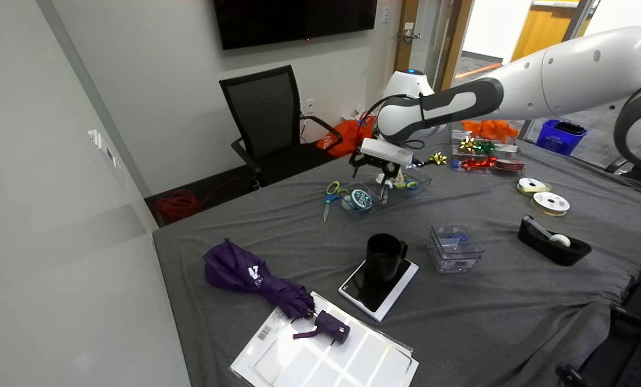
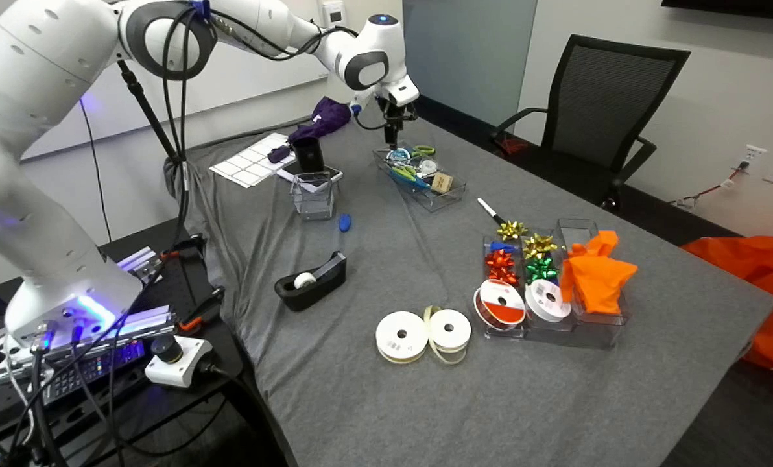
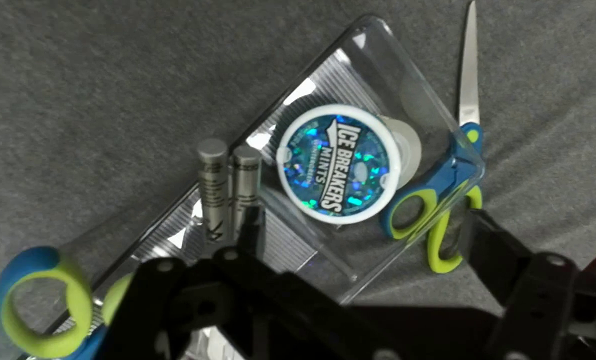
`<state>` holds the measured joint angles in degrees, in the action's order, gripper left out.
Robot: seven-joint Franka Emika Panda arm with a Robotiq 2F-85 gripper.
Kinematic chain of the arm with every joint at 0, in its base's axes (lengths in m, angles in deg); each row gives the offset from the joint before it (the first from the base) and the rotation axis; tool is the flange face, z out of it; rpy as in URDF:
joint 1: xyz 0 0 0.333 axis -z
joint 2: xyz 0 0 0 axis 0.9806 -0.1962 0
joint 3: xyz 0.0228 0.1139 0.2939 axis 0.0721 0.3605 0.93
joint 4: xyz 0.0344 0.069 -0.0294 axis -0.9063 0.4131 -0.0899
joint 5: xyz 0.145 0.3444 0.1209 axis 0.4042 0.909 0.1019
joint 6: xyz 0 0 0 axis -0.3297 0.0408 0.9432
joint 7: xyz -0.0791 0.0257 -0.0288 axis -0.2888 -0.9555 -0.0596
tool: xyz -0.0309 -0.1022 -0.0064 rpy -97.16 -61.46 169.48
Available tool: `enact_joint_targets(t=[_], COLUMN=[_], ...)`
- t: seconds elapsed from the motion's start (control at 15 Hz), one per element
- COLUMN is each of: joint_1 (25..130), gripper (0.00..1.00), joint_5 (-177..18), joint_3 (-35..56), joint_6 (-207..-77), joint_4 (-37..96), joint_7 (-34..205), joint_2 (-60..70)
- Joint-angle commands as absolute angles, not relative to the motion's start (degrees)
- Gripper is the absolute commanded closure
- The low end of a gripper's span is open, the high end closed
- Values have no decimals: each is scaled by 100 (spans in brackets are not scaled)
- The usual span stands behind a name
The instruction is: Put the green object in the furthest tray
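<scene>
The claw (image 3: 365, 227) hung over one end of a long see-through tray (image 3: 378, 55), its fingers (image 3: 493, 255) spread wide, released. The table (image 2: 523, 402), covered in grey, spread below, and the arm (image 1: 595, 70) reached out above it. A black chair (image 2: 610, 110) stood past the table's edge, a dark screen (image 1: 299, 21) higher up behind it.

A purple umbrella (image 1: 234, 271) lay with its handle on some white sheets (image 1: 353, 365). Well apart from these, a cluster of trays (image 2: 574, 335) held an orange wrap (image 2: 597, 282). A white-edged slab (image 1: 371, 298) lay near the sheets; a black dispenser (image 1: 554, 252) sat farther off. Small see-through boxes (image 1: 456, 258) stood stacked just beside the slab. Blue-and-green scissors (image 3: 470, 132) lay by the tray's corner, and a second pair (image 3: 79, 300) lay in the tray, one loop poking past its rim in the wrist view. A black mug (image 1: 382, 255) stood upright on the slab. Two white spools (image 2: 390, 327) lay side by side on the table, and shiny bows (image 2: 502, 267) sat in the cluster.

The tin (image 3: 338, 162), teal with a white rim, was in the tray, at the end below the claw; the fingers were not touching it. A pale roll (image 3: 409, 150) beside it was partly hidden by it. Close by, two thin grey rods (image 3: 213, 192) with print showed along the tray's long side.
</scene>
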<state>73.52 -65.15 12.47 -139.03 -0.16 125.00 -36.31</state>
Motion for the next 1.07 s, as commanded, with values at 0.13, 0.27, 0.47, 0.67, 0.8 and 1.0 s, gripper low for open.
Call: enact_joint_targets(t=[0.13, 0.27, 0.47, 0.67, 0.8, 1.0], joint_1=[7173, 7145, 7143, 7244, 7309, 7372], gripper=[0, 0, 0, 0, 0, 0], joint_5=[-7067, -7306, -7652, -7872, -7936, -8025], joint_3=[854, 772, 686, 680, 671, 608], joint_6=[-13947, -13923, -13928, -13981, -13965, -14038], joint_4=[1662, 2052, 2632, 3201, 3508, 3913], joint_7=[12388, 12310, 12145, 11744, 11438, 11060], joint_2=[-2433, -2158, -1767, -1387, -1174, -900])
